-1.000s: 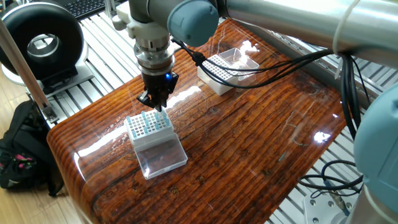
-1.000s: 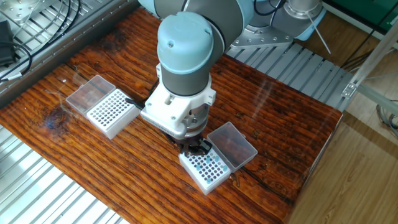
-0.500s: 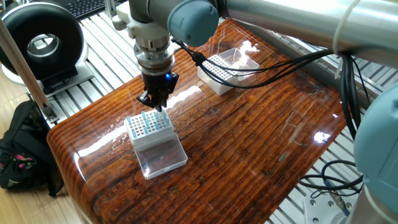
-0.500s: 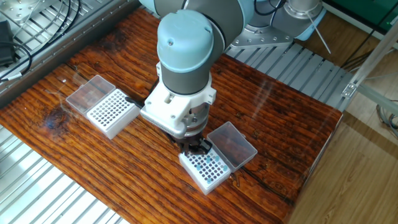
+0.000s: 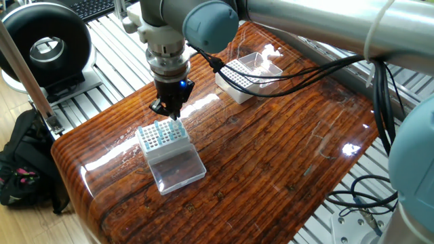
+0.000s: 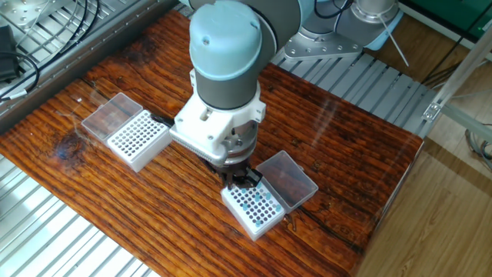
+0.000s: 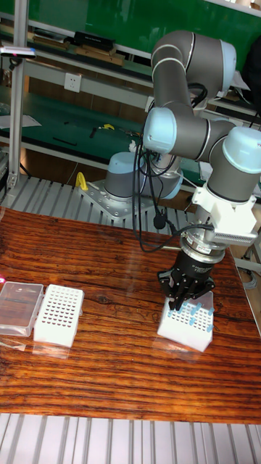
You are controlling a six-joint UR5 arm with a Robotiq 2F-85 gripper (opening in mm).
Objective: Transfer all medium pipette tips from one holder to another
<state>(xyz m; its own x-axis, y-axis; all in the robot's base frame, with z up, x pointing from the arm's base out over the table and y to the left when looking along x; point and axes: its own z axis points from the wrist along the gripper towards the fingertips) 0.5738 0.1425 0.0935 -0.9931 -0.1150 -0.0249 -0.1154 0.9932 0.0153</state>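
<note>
Since a second ago, we see the gripper lifted slightly over the near holder, where the medium pipette tips stand. Our fingers hang just above the tips; whether they grip one we cannot tell. The other holder sits well apart on the counter.

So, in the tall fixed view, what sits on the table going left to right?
Clear lid → empty white holder → gripper above the holder with medium pipette tips.
</note>
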